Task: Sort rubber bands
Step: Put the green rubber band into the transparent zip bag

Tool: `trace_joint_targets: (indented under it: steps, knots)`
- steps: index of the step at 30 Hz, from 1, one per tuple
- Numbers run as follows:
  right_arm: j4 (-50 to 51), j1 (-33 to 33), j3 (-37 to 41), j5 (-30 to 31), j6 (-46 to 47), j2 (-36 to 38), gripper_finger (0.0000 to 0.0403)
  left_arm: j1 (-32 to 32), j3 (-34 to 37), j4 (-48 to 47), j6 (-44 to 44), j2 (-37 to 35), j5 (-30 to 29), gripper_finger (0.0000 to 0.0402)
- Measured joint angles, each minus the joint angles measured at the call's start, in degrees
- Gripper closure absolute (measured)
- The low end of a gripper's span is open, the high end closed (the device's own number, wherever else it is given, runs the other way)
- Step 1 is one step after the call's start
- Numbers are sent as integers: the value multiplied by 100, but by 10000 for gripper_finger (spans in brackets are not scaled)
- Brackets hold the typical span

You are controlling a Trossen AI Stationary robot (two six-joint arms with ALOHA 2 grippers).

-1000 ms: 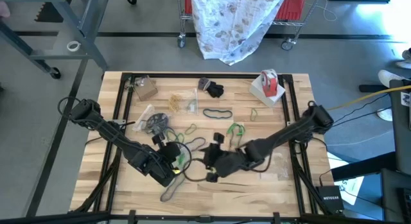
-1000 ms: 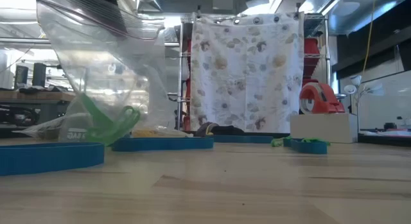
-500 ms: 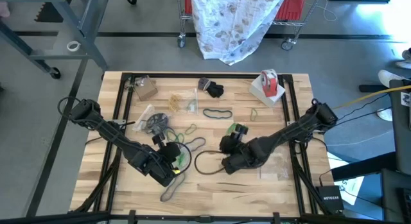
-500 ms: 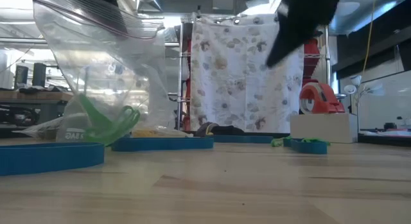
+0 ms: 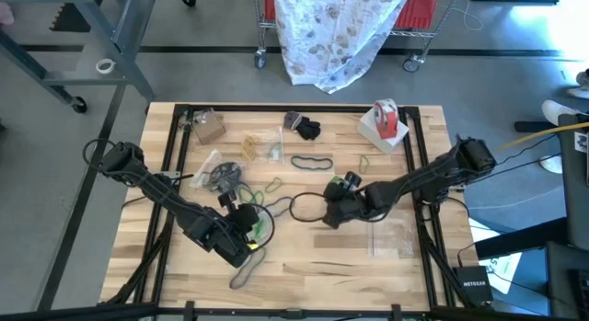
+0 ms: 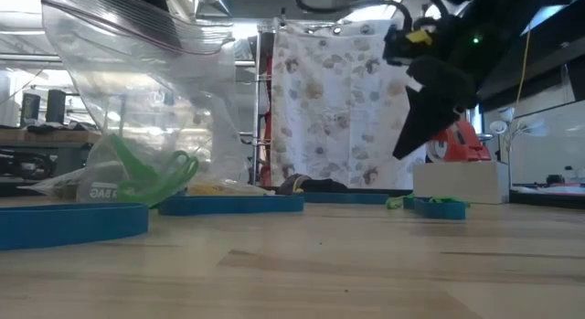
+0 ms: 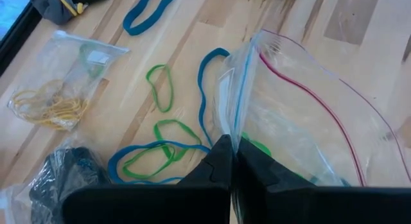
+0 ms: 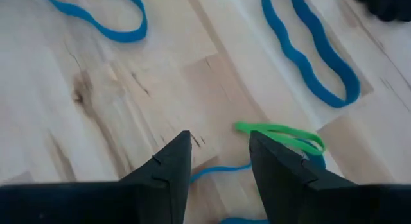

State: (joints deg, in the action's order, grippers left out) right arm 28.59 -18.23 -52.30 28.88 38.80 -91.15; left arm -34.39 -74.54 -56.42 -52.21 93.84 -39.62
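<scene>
Rubber bands (image 5: 311, 162) lie scattered over the middle of the wooden counter (image 5: 405, 266): teal-blue loops, green ones and a dark one near the far side. In the right wrist view a green band (image 8: 282, 135) lies flat just ahead of the right gripper (image 8: 218, 161), whose jaws stand apart with nothing between them, above the counter's middle (image 5: 333, 211). Two blue loops (image 8: 308, 51) lie farther off. The left gripper (image 7: 232, 163), toward the near left (image 5: 241, 234), has its jaws pinched on the rim of a clear plastic bag (image 7: 302, 115) that holds a few green bands. Blue and green loops (image 7: 160, 153) lie beside the bag, touching one another. A red-and-white tape roll (image 5: 385, 117) sits at the far right
</scene>
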Motion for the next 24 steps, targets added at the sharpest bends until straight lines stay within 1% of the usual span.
trace_joint_targets:
  steps: [24]
  knots:
    - [-58, -9, 56, 23, -24, -17, 254, -50, 0, 11, -100, 0, 0, 401]
